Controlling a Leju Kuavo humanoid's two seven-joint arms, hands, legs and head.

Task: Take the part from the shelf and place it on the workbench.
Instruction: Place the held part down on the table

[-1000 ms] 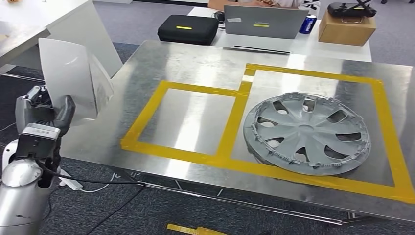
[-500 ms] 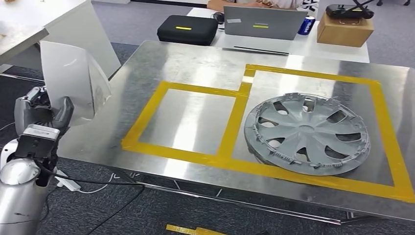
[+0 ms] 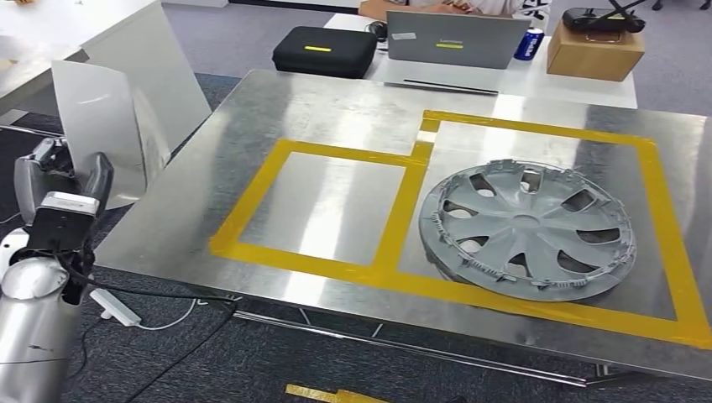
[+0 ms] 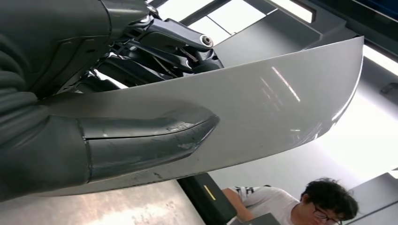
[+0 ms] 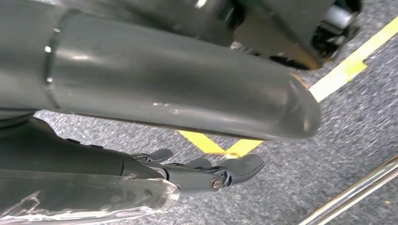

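Part: the grey panel (image 3: 105, 126) stands upright in the left hand (image 3: 63, 180), off the workbench's (image 3: 353, 101) left edge, over the carpet.
Change: over the last second the hand and panel have slid further left and slightly away from the bench, not toward it.
Left fingers: thumb (image 4: 145, 140) pressed flat on the panel's face, dark fingers behind it, holding firmly.
Right hand (image 5: 206, 176): hangs low over the carpet; fingers look loosely apart, though the view is too close to be sure.
Bench: a wheel cover (image 3: 527, 228) fills the right taped square; the left square (image 3: 323, 206) is bare.
Meaning: placing is not begun; the panel probably belongs in the bare square.
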